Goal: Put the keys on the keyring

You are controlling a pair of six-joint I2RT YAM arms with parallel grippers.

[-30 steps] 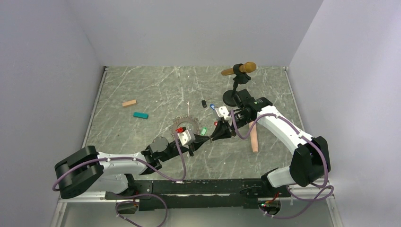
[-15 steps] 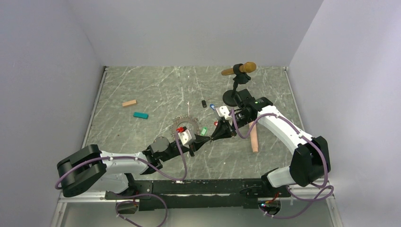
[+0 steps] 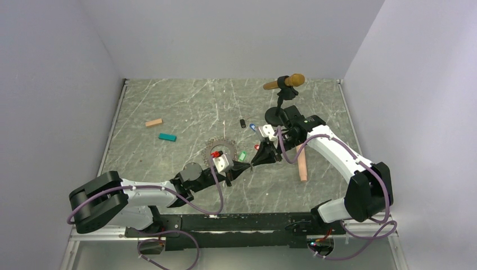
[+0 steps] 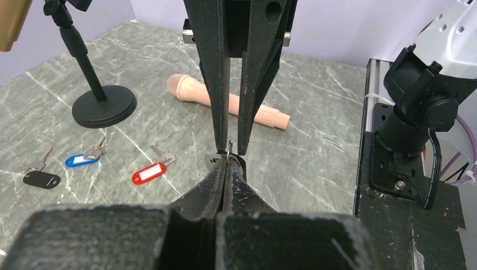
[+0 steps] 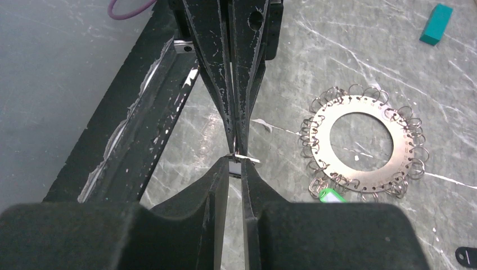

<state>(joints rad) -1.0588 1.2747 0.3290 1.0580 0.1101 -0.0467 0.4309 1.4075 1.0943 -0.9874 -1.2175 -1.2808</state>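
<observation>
The keyring (image 3: pixel 220 147) lies flat at mid-table, a toothed metal ring with small wire loops round its rim (image 5: pixel 360 140). A green-tagged key (image 3: pixel 242 156) lies at its rim (image 5: pixel 331 195). Black (image 4: pixel 40 179), blue (image 4: pixel 81 160) and red (image 4: pixel 149 173) tagged keys lie loose on the table. My left gripper (image 3: pixel 246 167) and right gripper (image 3: pixel 254 163) meet tip to tip above the table, right of the keyring. The left gripper (image 4: pixel 227 159) is shut on a thin wire loop. The right gripper (image 5: pixel 236 166) is slightly open around a small flat metal key; any tag on it is hidden.
A gold microphone (image 3: pixel 284 82) sits on a stand with a round black base (image 3: pixel 274 117) at the back right. A pink microphone (image 3: pixel 302 163) lies to the right of the grippers. A tan block (image 3: pixel 153 122) and a teal block (image 3: pixel 167 137) lie at the left.
The left arm has edged slightly to the right. Both gripper tips stay together at the same spot.
</observation>
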